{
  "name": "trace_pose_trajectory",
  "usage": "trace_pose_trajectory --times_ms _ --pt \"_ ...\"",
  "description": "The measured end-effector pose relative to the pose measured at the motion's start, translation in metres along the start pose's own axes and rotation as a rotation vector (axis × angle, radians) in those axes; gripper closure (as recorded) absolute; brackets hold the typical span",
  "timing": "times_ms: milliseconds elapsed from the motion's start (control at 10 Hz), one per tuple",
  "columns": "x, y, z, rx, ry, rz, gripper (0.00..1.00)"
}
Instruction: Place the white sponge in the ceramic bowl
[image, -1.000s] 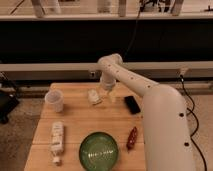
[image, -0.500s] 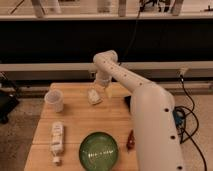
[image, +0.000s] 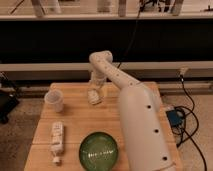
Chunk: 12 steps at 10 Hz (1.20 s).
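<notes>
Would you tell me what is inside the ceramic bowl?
Only reflections show inside the ceramic bowl; nothing covers it. The white sponge is farther back, at the hand.

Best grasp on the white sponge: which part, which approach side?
Probably top-down, across the white sponge's narrow width near its middle: it looks small and low on the table, leaving little side purchase. The gripper hangs right over it, toward the table's far edge.

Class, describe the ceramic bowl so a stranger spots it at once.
On the wooden table, at its near edge, right of the lying white bottle, sits the ceramic bowl. The gripper is farther back, by the white sponge. Only the bowl is round, glossy, dark green.
</notes>
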<state>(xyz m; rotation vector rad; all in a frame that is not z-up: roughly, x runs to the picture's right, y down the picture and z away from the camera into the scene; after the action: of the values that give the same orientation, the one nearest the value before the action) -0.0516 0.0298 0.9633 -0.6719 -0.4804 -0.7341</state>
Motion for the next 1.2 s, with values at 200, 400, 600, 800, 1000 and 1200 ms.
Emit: trace_pose_trajectory --times_ms 200,400,600,800,1000,1200 --pt "-0.006 -0.002 0.011 -0.011 -0.024 -0.012 0.2" --pt "-0.008 -0.002 0.017 -0.017 -0.039 -0.017 0.34" --pt "-0.009 -0.003 0.021 -0.022 -0.046 -0.019 0.56" --pt "-0.01 -0.003 0.022 -0.024 -0.048 -0.02 0.75" --pt "-0.011 -0.002 0.022 -0.027 -0.048 -0.019 0.94" --pt "-0.011 0.0 0.018 -0.026 -0.049 -0.013 1.0"
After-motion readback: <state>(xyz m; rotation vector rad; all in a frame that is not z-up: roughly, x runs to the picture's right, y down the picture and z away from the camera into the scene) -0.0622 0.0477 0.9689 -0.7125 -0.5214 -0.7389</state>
